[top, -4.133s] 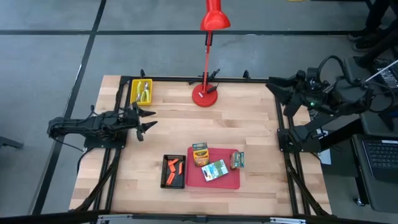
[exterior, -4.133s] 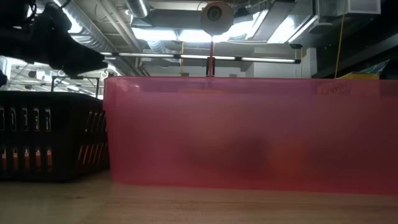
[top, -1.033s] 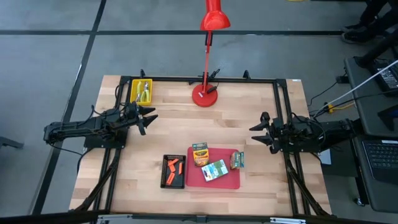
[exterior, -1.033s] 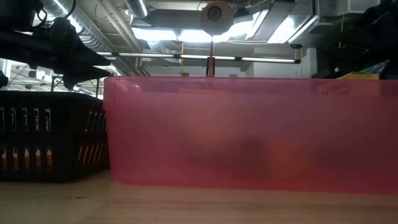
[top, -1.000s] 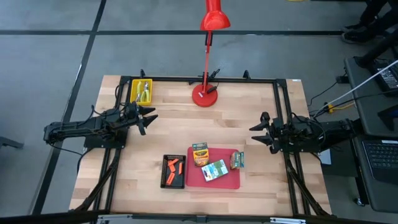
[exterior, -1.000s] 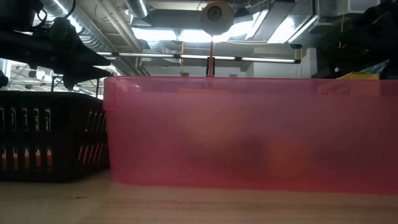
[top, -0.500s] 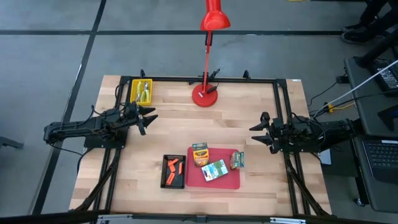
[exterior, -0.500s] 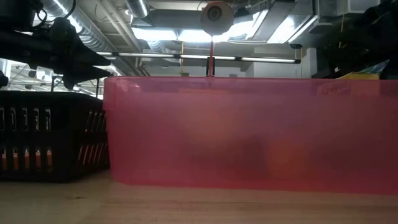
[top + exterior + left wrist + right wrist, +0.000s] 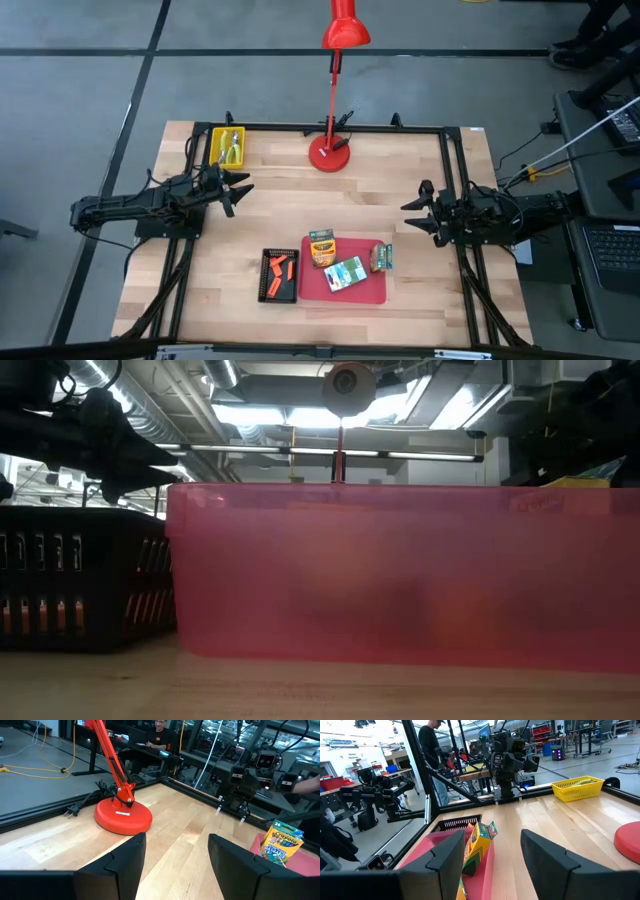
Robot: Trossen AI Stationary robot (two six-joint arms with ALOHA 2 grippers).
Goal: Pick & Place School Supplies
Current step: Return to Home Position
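Two yellow-green crayon boxes (image 9: 322, 246) (image 9: 346, 272) (image 9: 382, 257) and a light blue and white box sit on the red tray (image 9: 368, 292) near the table's near edge. One of them (image 9: 280, 842) (image 9: 477, 845) stands upright at the tray's far left corner. Orange sticks (image 9: 281, 267) lie in the black tray (image 9: 266, 275). The scissors-like tool (image 9: 232, 150) lies in the yellow tray (image 9: 216, 148) at the far left corner. My left gripper (image 9: 240, 190) (image 9: 177, 865) hovers open on the left side. My right gripper (image 9: 410, 215) (image 9: 492, 865) hovers open on the right side. The two face each other.
The red desk lamp's base (image 9: 330, 153) (image 9: 123, 815) stands at the middle of the far edge, its head out over the floor. A black frame rail (image 9: 450, 180) borders the table. The low view is filled by the red tray's wall (image 9: 400, 570) and the black tray (image 9: 80, 590). A person (image 9: 432, 745) stands beyond the table.
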